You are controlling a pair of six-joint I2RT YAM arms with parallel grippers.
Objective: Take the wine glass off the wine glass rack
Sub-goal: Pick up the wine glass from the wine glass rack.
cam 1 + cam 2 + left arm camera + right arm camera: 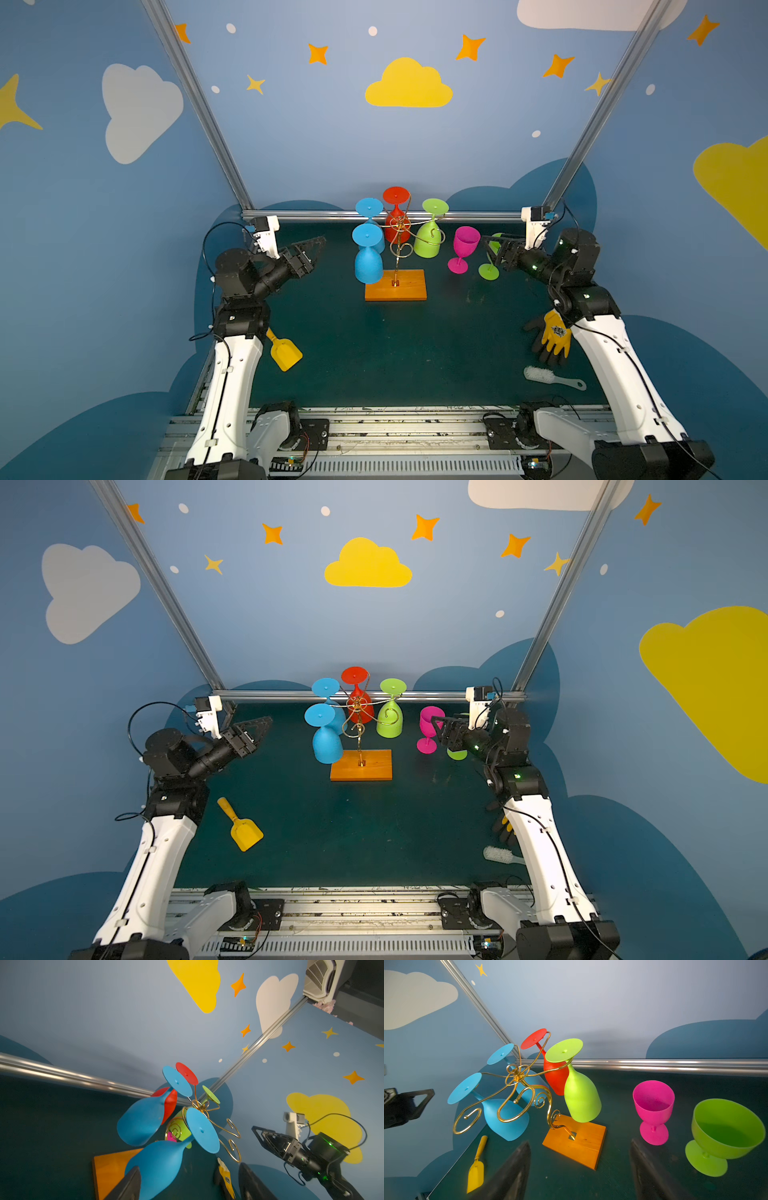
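The wine glass rack (pixel 400 239) is a gold wire stand on an orange wooden base (pixel 395 286), also in the wrist views (pixel 108 1165) (pixel 577 1142). Upside down on its arms hang a front blue wine glass (pixel 368 259) (pixel 506 1118), a rear blue one (pixel 369 208), a red one (pixel 396 195) and a green one (pixel 428 243). My left gripper (pixel 321 245) (pixel 189 1184) is open, left of the rack and apart from it. My right gripper (pixel 490 249) (pixel 579 1167) is open and empty, beside an upright green glass (pixel 726 1134).
An upright pink glass (pixel 465 243) stands on the table right of the rack. A yellow scoop (pixel 284 351) lies near the left arm. A yellow-black glove (pixel 555 336) and a white brush (pixel 548 377) lie near the right arm. An aluminium rail (pixel 316 215) bounds the back.
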